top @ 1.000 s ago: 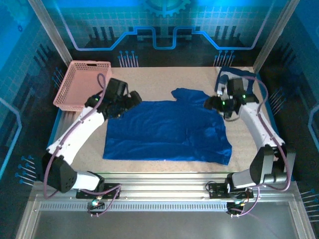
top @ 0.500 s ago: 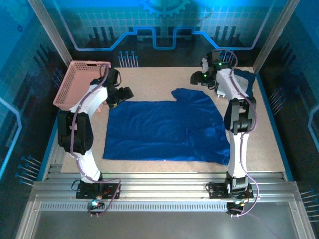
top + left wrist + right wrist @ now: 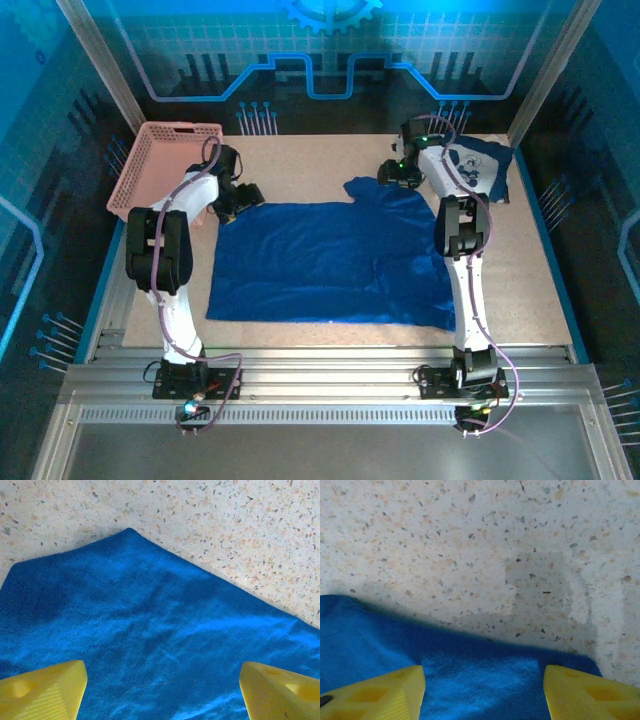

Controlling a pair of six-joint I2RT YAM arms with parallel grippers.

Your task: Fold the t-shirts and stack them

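Far t-shirt (image 3: 492,165) print too small to read (arm (image 3: 455,178) overlaps), left tool (image 3: 160,672) fingertips (image 3: 42,690) cropped.

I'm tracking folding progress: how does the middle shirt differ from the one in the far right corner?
The middle shirt lies spread flat; the corner shirt is folded small. The middle shirt shows plain blue; the corner shirt shows a white print. Both are blue and lie on the table.

No readable text anywhere, folded t-shirt (image 3: 487,168) print too small (blurred)
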